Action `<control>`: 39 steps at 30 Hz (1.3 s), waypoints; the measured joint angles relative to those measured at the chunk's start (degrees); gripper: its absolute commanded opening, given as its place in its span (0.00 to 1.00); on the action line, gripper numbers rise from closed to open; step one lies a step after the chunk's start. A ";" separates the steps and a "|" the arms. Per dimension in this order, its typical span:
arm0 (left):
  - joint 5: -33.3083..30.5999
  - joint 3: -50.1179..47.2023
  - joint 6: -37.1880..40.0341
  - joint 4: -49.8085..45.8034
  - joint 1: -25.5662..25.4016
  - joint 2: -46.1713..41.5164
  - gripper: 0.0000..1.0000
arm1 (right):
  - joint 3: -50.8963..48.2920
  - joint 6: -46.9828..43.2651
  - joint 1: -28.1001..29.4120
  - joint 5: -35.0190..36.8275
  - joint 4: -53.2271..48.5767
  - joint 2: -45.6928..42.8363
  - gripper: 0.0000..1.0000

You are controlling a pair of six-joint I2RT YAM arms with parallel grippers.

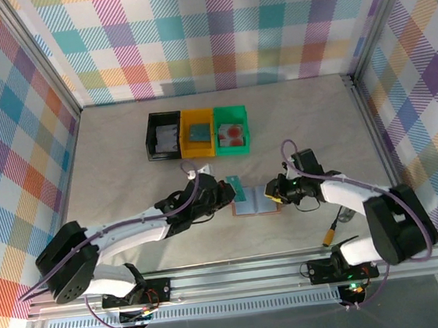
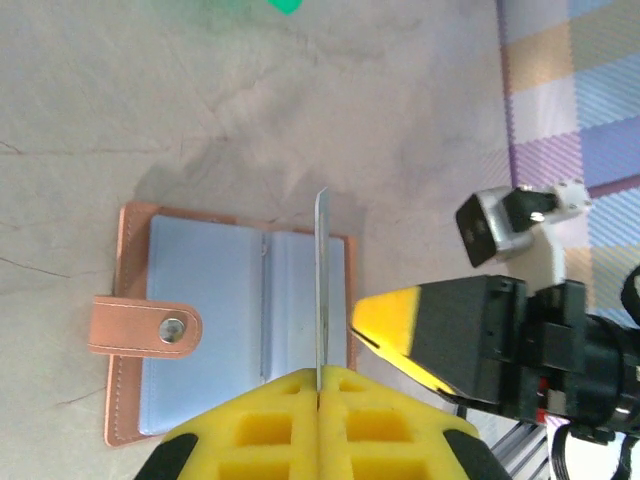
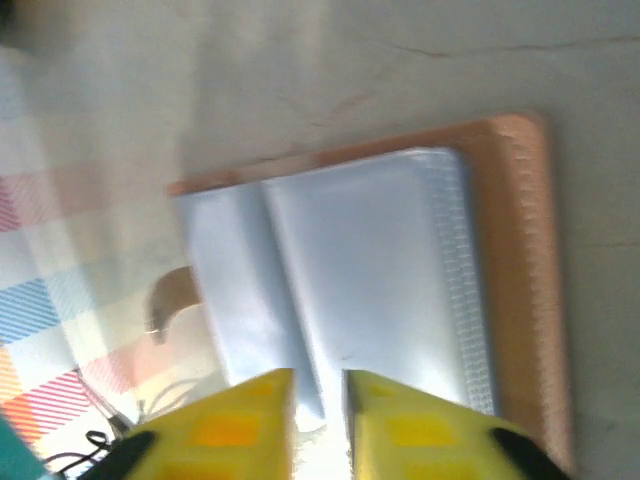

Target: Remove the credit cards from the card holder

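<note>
A: Which step is in hand?

B: A credit card is clamped edge-on between the closed fingers of the left gripper. It is held just above the card holder, which lies open on the table, and it seems clear of its pocket.

A: And the right gripper?

B: Its fingers are narrowly parted over the holder's inner pockets. No leaf is pinched. Next, the card is probably to be carried to the bins beyond.
</note>
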 measured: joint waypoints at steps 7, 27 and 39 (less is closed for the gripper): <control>-8.09 -4.31 -2.73 1.99 -1.95 -6.75 0.00 | -1.97 2.69 0.07 -4.74 5.35 -13.81 0.56; -16.33 -7.65 -10.32 12.74 -3.85 -9.60 0.00 | -11.82 22.23 16.85 4.70 32.11 -20.94 0.57; -28.72 -7.30 -10.36 12.04 -4.09 -14.01 0.00 | -8.83 19.37 17.44 13.44 21.05 -26.23 0.71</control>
